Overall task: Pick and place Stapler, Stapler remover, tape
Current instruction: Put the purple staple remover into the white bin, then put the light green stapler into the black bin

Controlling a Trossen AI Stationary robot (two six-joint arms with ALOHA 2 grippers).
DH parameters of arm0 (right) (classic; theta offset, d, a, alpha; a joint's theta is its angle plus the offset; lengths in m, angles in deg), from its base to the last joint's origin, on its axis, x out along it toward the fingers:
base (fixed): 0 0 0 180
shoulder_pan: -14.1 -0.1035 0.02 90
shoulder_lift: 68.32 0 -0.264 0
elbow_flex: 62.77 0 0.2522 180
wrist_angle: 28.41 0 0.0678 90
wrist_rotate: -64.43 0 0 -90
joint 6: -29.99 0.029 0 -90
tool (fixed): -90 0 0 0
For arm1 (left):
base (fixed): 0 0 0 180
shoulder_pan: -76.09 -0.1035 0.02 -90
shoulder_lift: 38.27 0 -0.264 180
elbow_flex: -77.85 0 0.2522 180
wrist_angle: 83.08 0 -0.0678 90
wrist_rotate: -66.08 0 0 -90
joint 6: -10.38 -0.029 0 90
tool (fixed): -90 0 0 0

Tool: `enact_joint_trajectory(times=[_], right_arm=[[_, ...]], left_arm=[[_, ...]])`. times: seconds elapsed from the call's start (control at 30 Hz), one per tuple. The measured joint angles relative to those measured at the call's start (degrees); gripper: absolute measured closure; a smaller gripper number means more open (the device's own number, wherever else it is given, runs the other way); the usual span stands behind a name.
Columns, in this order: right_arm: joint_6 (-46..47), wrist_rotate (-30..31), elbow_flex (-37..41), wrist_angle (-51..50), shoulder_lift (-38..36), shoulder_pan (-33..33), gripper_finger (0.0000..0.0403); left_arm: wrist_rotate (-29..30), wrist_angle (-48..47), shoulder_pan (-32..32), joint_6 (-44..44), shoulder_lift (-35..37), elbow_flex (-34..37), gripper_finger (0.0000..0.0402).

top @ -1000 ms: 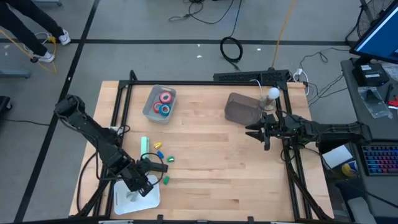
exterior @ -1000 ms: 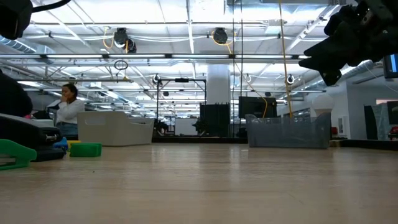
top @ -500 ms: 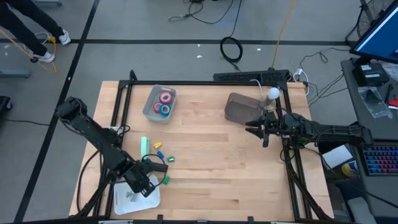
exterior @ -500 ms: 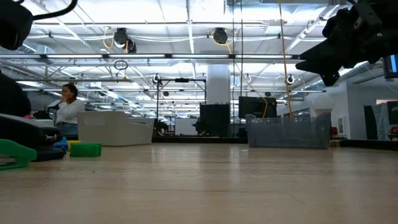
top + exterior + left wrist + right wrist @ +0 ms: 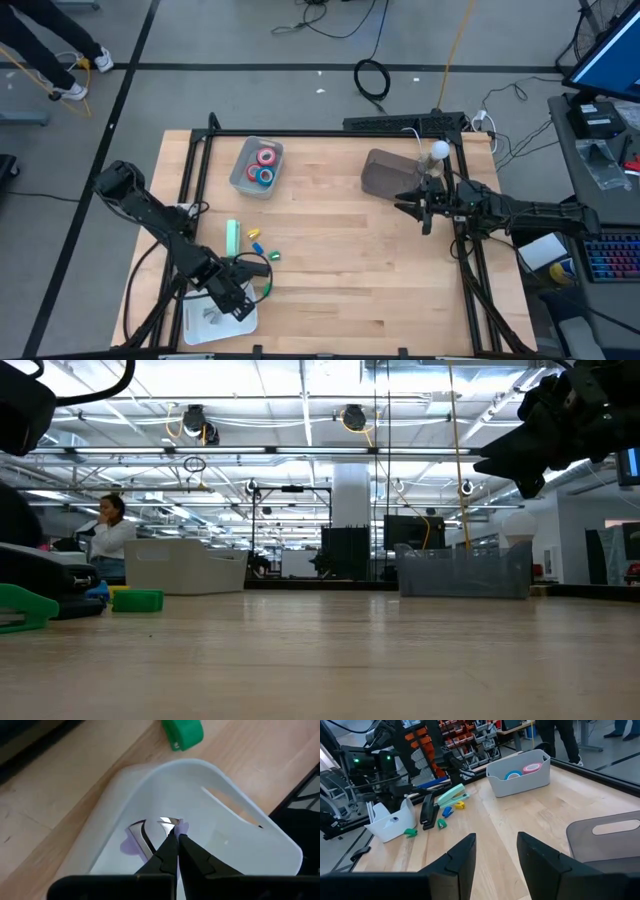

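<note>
Our left end effector (image 5: 236, 300) had eased lower into the white bin (image 5: 250, 840), fingers pinched together; our right end effector (image 5: 410, 209) hovered half-open by the worktop's right edge.

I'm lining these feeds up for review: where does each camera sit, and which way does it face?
High view: overhead, straight down on the table; both arms show, left claw over the white bin.
Low view: table height, level into the room; the right claw shows top right.
Left wrist view: on the left arm, into the white bin; shut fingertips show.
Right wrist view: on the right arm, across the table; its claw shows.
Shared: the high and right wrist views both show the tape in its grey bin.
</note>
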State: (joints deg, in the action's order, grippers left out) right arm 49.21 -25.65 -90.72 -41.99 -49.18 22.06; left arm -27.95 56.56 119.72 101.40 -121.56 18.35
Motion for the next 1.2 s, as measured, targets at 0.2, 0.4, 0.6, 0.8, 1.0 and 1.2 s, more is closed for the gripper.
enact_joint_trajectory(times=[0.2, 0.4, 0.6, 0.8, 1.0, 1.2], right_arm=[[0.0, -0.13, -0.01, 0.0, 0.0, -0.02, 0.0268], [-0.16, -0.17, -0.01, -0.02, 0.0, -0.02, 0.0266], [-0.42, -0.2, -0.01, -0.01, 0.0, -0.02, 0.0268], [-0.46, -0.2, -0.01, 0.31, 0.0, -0.02, 0.0266], [-0.63, -0.22, -0.01, 0.44, 0.0, -0.04, 0.0268], [-0.63, -0.2, -0.01, 0.46, 0.0, -0.04, 0.0266]], left_arm=[[-0.02, 0.57, -0.04, 0.58, 0.0, 0.0, 0.0374], [-1.22, 1.67, -0.06, 2.55, 0.0, 0.0, 0.0322], [-4.97, 4.59, -0.06, 4.26, 2.1, -0.64, 0.0304], [-0.71, 4.23, -0.06, 5.24, 7.66, -3.13, 0.0319], [10.6, 4.07, -0.13, 2.95, 13.4, -3.54, 0.0346], [17.93, 1.25, -1.07, -1.38, 18.08, -3.54, 0.0372]])
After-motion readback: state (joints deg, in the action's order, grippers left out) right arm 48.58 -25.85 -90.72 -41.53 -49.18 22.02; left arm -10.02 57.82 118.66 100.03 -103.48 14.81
